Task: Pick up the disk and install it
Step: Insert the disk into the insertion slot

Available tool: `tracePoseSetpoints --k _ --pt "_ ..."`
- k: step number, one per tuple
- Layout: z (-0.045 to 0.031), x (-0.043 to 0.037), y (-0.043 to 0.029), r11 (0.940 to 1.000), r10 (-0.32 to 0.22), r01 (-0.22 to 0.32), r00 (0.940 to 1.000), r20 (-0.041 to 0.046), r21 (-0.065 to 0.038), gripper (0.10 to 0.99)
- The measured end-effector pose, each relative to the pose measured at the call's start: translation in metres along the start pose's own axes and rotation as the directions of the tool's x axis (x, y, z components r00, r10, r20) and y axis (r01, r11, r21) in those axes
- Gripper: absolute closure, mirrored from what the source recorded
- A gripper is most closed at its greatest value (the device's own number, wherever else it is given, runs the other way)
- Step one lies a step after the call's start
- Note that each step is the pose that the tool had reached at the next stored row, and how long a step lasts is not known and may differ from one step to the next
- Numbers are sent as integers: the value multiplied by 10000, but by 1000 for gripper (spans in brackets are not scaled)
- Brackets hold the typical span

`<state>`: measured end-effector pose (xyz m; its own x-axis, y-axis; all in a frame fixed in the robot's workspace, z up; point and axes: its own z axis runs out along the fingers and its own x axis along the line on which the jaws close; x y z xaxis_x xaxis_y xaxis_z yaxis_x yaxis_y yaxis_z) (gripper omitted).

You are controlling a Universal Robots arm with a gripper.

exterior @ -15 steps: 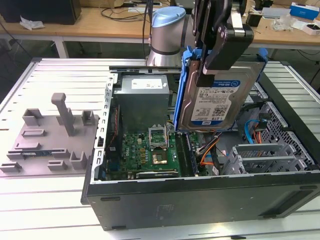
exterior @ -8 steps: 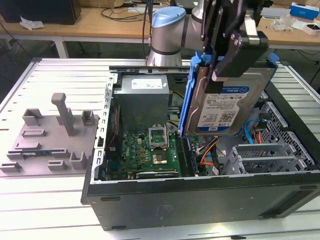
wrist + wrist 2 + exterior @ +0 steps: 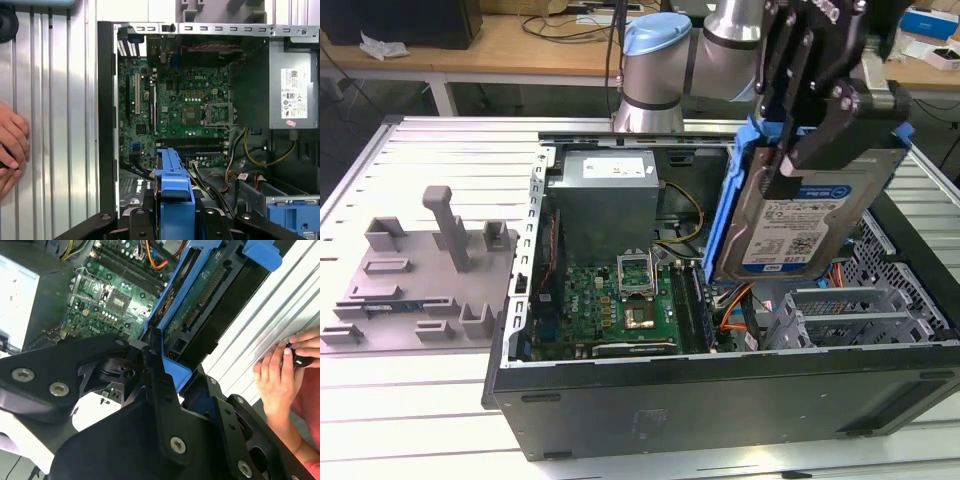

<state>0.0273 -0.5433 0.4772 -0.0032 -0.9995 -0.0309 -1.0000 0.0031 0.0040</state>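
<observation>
Hanging tilted over the open computer case [image 3: 720,390]: the disk [image 3: 810,225], its blue rail clamped tight in the gripper [image 3: 798,150].

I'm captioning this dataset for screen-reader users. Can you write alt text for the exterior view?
The claw grips the disk, silver with a blue carrier, tilted on edge above an open computer case. The motherboard shows inside; a grey fixture sits on the table at the exterior view's left.
</observation>
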Motion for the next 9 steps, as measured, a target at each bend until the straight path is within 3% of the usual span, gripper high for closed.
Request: tracePoseSetpoints --k 3,9 --pt "24 1 -259 10000 0 0 10000 5 0 722" --pt "46 3 -536 10000 0 0 10000 3 0 722"
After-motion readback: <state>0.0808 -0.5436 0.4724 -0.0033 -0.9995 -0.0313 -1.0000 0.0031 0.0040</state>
